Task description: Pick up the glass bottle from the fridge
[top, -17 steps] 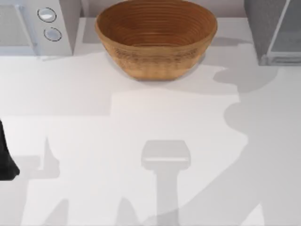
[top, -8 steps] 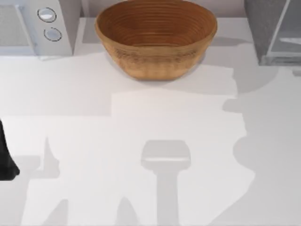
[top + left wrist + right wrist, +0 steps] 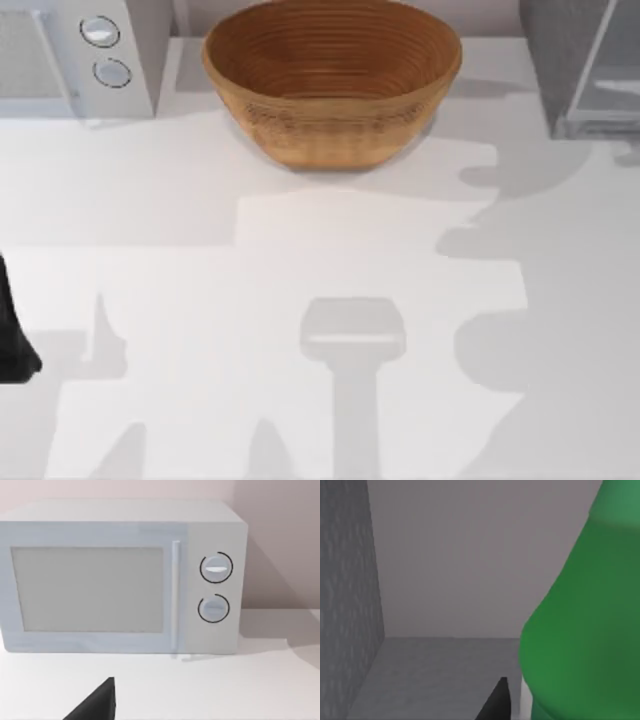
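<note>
Glass bottle (image 3: 580,630), bright green, stands inside the fridge (image 3: 350,605) in the right wrist view, its curved body cut off by the frame so that neither neck nor top can be made out. It rests on the grey fridge floor, with the plain back wall behind and a speckled dark grey side wall well apart from it. A dark fingertip (image 3: 496,702) of the right tool lies just beside the bottle's base; whether that tool is open or closed, and whether it touches the bottle, cannot be told. From above, the fridge (image 3: 575,60) occupies the desk's (image 3: 300,260) far right corner, partly cropped. A woven basket (image 3: 332,80) sits at the far middle. A white microwave (image 3: 120,575) with two round knobs stands at the far left. The left arm (image 3: 12,330) is parked at the left edge, its tool's opening indeterminable.
</note>
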You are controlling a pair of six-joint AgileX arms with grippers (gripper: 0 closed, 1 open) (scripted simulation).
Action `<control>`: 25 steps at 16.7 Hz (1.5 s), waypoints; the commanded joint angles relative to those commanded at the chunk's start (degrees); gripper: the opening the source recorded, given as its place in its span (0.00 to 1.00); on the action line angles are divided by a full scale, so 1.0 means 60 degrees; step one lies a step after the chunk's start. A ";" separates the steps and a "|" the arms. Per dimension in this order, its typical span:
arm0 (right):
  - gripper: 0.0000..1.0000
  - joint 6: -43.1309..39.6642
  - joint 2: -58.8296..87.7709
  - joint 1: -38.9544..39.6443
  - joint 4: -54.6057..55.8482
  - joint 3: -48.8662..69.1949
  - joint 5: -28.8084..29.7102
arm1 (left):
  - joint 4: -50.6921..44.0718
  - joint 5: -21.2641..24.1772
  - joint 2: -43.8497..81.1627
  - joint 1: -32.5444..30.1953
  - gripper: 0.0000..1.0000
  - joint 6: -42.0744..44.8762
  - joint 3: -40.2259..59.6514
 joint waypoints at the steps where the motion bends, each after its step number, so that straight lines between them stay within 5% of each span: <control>1: 0.00 -0.0018 -0.0556 0.0085 -0.0290 -0.0251 0.0090 | 0.0000 0.0000 0.0000 0.0000 1.00 0.0000 0.0000; 16: 0.00 0.0013 -1.4759 0.2139 -0.7631 -0.6730 0.1963 | 0.0000 0.0000 0.0000 0.0000 1.00 0.0000 0.0000; 25: 0.00 -0.0019 -1.7109 0.2626 -0.9026 -0.7927 0.2374 | 0.0000 0.0000 0.0000 0.0000 1.00 0.0000 0.0000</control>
